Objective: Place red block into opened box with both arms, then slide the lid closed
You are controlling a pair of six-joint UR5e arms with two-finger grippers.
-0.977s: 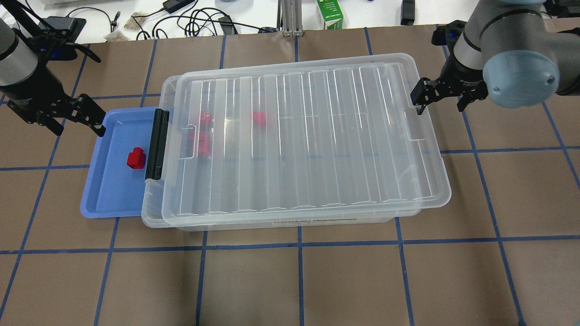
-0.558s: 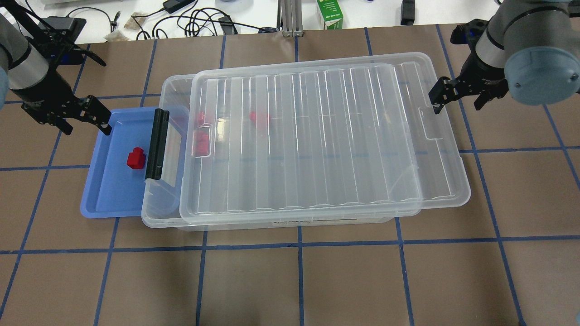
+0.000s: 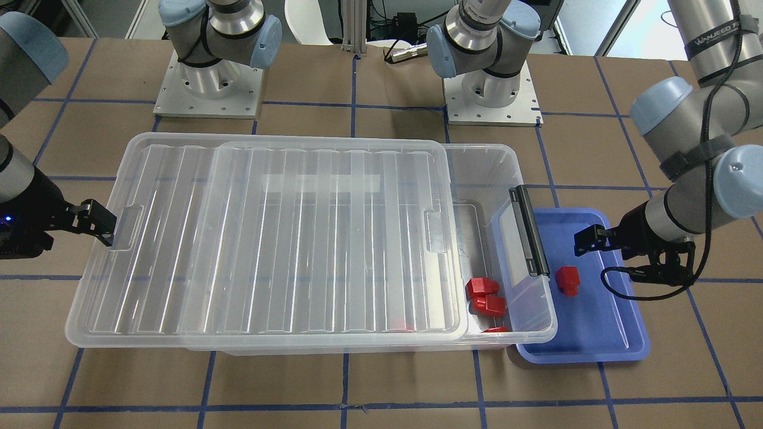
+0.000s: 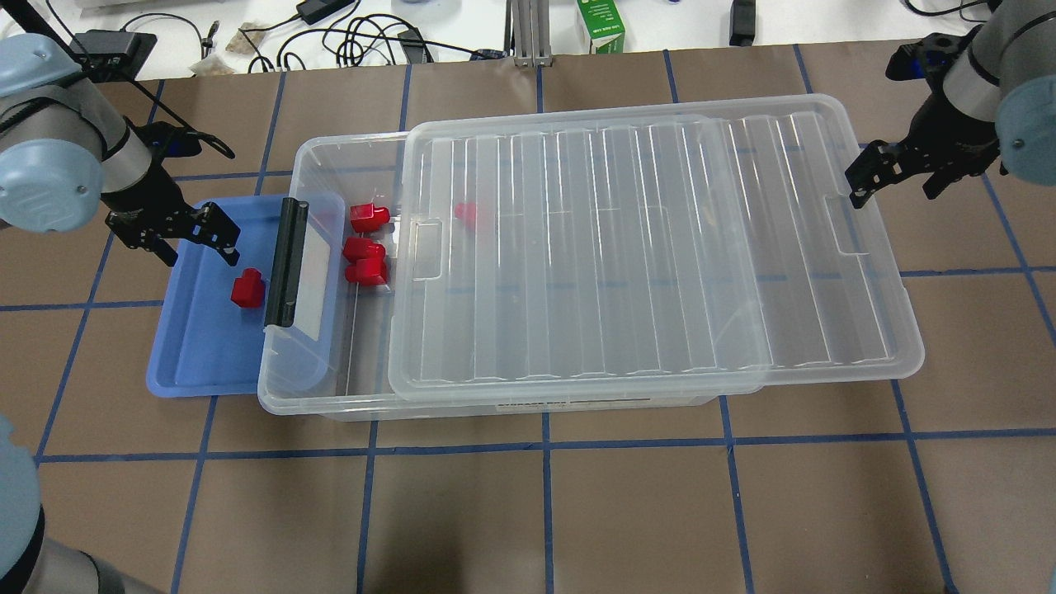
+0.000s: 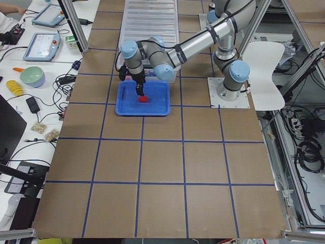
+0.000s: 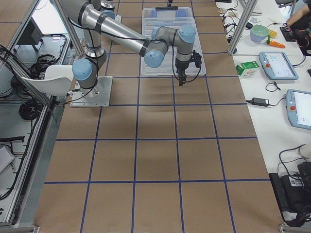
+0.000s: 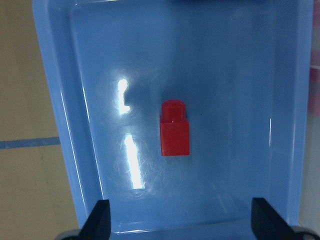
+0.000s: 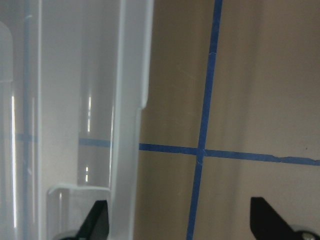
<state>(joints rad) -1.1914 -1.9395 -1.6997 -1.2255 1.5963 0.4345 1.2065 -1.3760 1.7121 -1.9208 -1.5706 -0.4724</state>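
Figure. The red block [image 4: 247, 289] lies flat in the blue tray [image 4: 190, 363], at the left end of the worktop [image 4: 544, 511] and just left of the black latch bar [image 4: 285, 264] of the box [image 4: 363, 355].

The left tool [image 4: 200, 246] hovers over the tray's far part, spread wide and empty. In its wrist view the block sits ahead of the fingers. The right tool [image 4: 895, 186], also wide and empty, stands at the far right corner of the lid [image 4: 627, 247]; contact cannot be told.

Handling, as a judgement: the block looks rigid, light and smooth. It should be pinched across the flat sides of the squarish body, not the narrower stub. The lid looks thin and springy, so it should be pushed at an end edge or the notch rather than squeezed.

Room: the lid overhangs the box's right end, leaving an open band at the left. Three more blocks [image 4: 367, 247] occupy the far part of that band (a fourth shows through the lid), while the near part is bare floor. The box wall and latch rise between tray and opening, so the block must be carried over them. The tray's low rim should leave room for the fingers beside the block.
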